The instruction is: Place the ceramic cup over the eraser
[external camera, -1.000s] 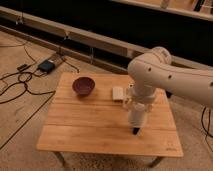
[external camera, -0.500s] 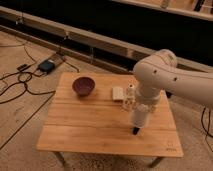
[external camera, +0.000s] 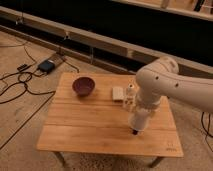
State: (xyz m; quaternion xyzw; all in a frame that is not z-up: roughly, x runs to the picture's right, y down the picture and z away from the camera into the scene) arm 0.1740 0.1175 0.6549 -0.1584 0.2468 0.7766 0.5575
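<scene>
My gripper (external camera: 138, 116) is at the lower end of the white arm, pointing down over the right middle of the wooden table (external camera: 90, 130). A white tapered shape there looks like the ceramic cup (external camera: 139, 122); I cannot separate it clearly from the wrist. A small dark thing, which looks like the black eraser (external camera: 135, 132), shows right at its lower end on the table. I cannot tell if the cup touches it.
A dark maroon bowl (external camera: 83, 86) sits at the table's back left. A cream block (external camera: 118, 93) and a small white bottle (external camera: 130, 90) stand at the back middle, close behind the arm. Cables and a black box (external camera: 46, 66) lie on the floor to the left.
The arm's upper bulk has shifted right and slightly down. Its lower end has stayed over nearly the same spot on the table.
</scene>
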